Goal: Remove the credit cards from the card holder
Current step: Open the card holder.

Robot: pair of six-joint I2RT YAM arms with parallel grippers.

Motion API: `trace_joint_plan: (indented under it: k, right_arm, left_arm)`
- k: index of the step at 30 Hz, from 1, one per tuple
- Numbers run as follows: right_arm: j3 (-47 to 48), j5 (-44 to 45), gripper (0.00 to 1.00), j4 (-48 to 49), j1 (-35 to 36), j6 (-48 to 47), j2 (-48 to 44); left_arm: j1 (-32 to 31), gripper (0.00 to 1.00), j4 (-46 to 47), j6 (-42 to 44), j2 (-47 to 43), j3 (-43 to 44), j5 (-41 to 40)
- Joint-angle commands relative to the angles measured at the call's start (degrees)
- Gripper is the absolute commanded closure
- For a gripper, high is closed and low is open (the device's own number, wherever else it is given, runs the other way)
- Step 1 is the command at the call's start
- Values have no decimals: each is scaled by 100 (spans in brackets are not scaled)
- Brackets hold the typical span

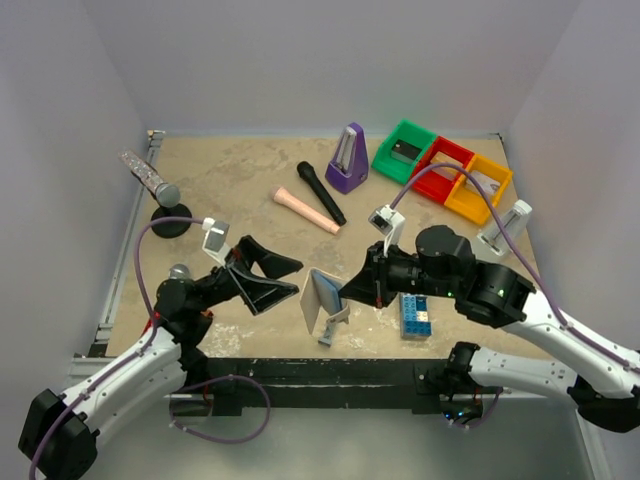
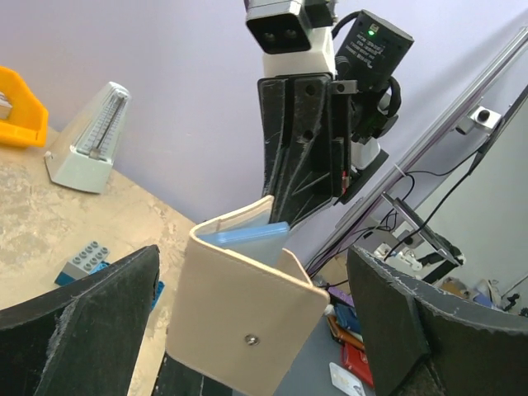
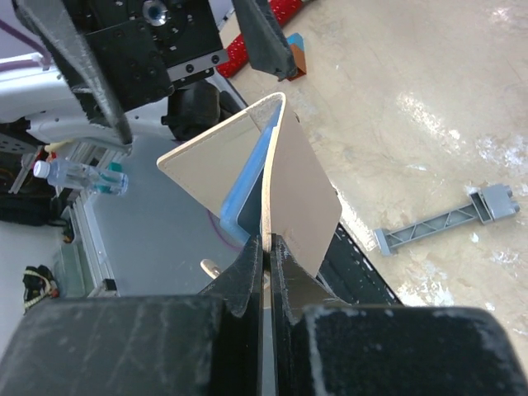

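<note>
My right gripper (image 1: 346, 292) has its jaws pressed tight on the edge of one panel of the card holder (image 1: 320, 300), which it holds high above the front of the table (image 1: 230, 190), left of the blue brick stack (image 1: 415, 315). Its bottom edge hangs well clear of the surface. My left gripper (image 1: 298, 279) has its jaws spread wide and holds nothing. It is aimed at the holder from the left, and in its wrist view the holder sits squarely in the gap between the two fingers (image 2: 82, 330), clear of both. That is the relation I care about: the free arm is the left one, it is the nearer of the two to the closed side, and the holder lies dead ahead of it. The holder is part open, like a book set in a V. Its cream outer panel, with a small snap stud, faces my left camera broadside, and the light-blue lining shows in the mouth along the upper edge. From the right wrist view the two panels meet at the end away from my right jaws, toward the left arm. I judge the panels' long edges to run roughly upright, tilted a little. I can't make out any credit cards, so I'd say none is out yet.
</note>
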Motion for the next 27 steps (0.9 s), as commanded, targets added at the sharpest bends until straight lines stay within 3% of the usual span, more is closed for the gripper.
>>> trace_joint_plan:
  k: [1,7,12,27]
  right_arm:
    - [118,188,100,80,-26,254,63]
    - [179,355,100,71,-34,527,203]
    - [179,241,100,176,-43,624,283]
    - [-479,-268,100,949,-456,1054,-42]
  left_arm:
    - [-284,0,-164,341,-130,18,-363]
    - [-1040,0,-1359,1123,-157,272,-1014]
    - [-1164,0,-1650,1159,-130,282,-1322]
    - [-1164,30,-1888,1150,-701,124,-1261]
